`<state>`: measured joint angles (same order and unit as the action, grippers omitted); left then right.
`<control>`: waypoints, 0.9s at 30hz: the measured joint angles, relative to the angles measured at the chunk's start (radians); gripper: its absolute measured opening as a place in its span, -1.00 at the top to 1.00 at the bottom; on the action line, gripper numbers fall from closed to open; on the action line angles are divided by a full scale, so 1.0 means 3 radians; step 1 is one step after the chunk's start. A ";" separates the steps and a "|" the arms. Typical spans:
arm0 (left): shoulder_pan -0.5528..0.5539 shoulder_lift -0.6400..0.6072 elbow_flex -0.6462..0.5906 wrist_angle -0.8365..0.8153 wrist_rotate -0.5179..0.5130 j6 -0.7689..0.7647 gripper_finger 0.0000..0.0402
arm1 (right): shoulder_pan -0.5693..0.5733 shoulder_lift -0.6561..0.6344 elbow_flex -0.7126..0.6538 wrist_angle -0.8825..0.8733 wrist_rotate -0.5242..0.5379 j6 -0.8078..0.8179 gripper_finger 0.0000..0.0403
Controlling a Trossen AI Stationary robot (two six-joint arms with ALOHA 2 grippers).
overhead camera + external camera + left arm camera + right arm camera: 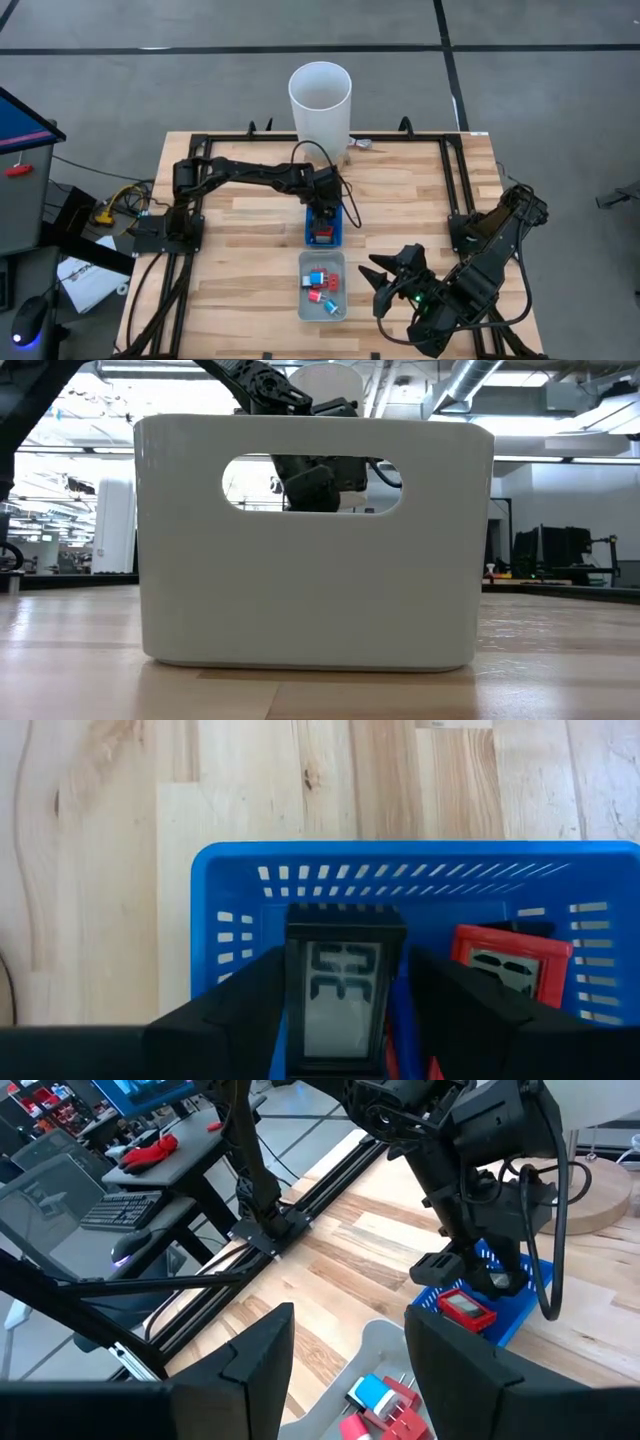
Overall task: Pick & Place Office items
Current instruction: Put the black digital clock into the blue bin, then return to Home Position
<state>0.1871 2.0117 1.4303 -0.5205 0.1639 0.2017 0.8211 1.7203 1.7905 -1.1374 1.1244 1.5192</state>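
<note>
My left gripper (322,213) hangs over the blue tray (312,238) at mid-table, shut on a black block with a light face (345,982). Beside that block, a red block with a light face (512,968) lies inside the blue tray. The pale grey tray (304,300), nearer the table's near edge, holds several red and blue pieces (320,283). My right gripper (385,277) hovers open to the right of the grey tray, touching nothing; its wrist view shows the fingers spread wide (350,1315) above the tray's pieces (385,1402). My left gripper pinches the black block by its two long side edges (295,990), one finger (240,1010) on each side. The fingers come from above, pointing down into the blue tray. The light face shows between them. Whether the block's lower end rests on the tray floor is hidden.
A tall white cylinder (320,100) stands on a wooden disc at the table's far edge, behind the blue tray. A black frame (452,180) runs round the tabletop. In the low view the grey tray's wall (310,590) fills the picture. Bare wood lies left of both trays.
</note>
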 joint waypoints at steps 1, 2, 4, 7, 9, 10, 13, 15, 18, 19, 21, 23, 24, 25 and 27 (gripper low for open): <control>0.0001 -0.0009 0.0000 -0.0001 -0.0006 -0.0001 -0.04 | 0.0001 0.0000 0.0001 0.0000 0.0000 0.0000 0.08; 0.0001 -0.0019 0.0000 -0.0007 -0.0008 -0.0004 -0.06 | 0.0000 0.0000 0.0000 0.0001 -0.0001 0.0000 0.08; 0.0007 -0.0041 0.0000 0.0024 -0.0010 -0.0009 -0.08 | 0.0000 0.0000 0.0000 0.0003 0.0000 0.0000 0.08; 0.0014 -0.0094 0.0000 0.0029 -0.0040 -0.0018 -0.13 | 0.0001 0.0000 0.0000 0.0002 0.0000 0.0000 0.08; 0.0014 -0.0135 0.0001 -0.0004 -0.0089 -0.0023 -0.16 | 0.0001 0.0000 0.0000 0.0001 -0.0001 0.0000 0.08; 0.0014 -0.0167 0.0000 -0.0008 -0.0088 -0.0024 -0.17 | 0.0001 0.0000 0.0000 0.0001 0.0000 0.0000 0.08; 0.0014 -0.0375 0.0000 -0.0104 -0.0090 -0.0025 -0.19 | 0.0006 0.0000 0.0000 0.0003 0.0001 0.0000 0.08; 0.0027 -0.0577 -0.0013 -0.0163 -0.0091 -0.0069 -0.18 | 0.0023 0.0000 0.0000 0.0003 0.0003 0.0001 0.08; 0.0086 -0.0954 -0.0182 -0.0141 -0.0088 -0.0179 -0.15 | 0.0039 0.0000 0.0000 -0.0002 0.0002 0.0001 0.08; 0.0119 -0.1102 -0.0276 -0.0101 -0.0087 -0.0253 -0.14 | 0.0051 0.0000 0.0000 -0.0012 0.0003 0.0001 0.08; 0.0180 -0.1425 -0.0518 0.0019 -0.0077 -0.0364 -0.12 | 0.0058 0.0000 0.0000 -0.0045 0.0005 0.0001 0.08; 0.0222 -0.1758 -0.0818 0.0128 -0.0082 -0.0534 -0.10 | 0.0060 0.0000 0.0000 -0.0065 0.0004 0.0001 0.08; 0.0236 -0.1930 -0.0997 0.0180 -0.0081 -0.0631 -0.10 | 0.0070 0.0000 0.0000 -0.0081 0.0004 0.0002 0.08; 0.0238 -0.2092 -0.1180 0.0268 -0.0079 -0.0747 -0.10 | 0.0078 0.0000 0.0000 -0.0105 0.0005 0.0003 0.08; 0.0234 -0.2439 -0.1592 0.0424 -0.0082 -0.0977 -0.10 | 0.0078 0.0000 0.0000 -0.0144 0.0005 0.0010 0.08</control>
<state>0.2574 1.2799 0.9528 -0.3932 0.1393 -0.0915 0.8444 1.7203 1.7905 -1.1807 1.1259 1.5223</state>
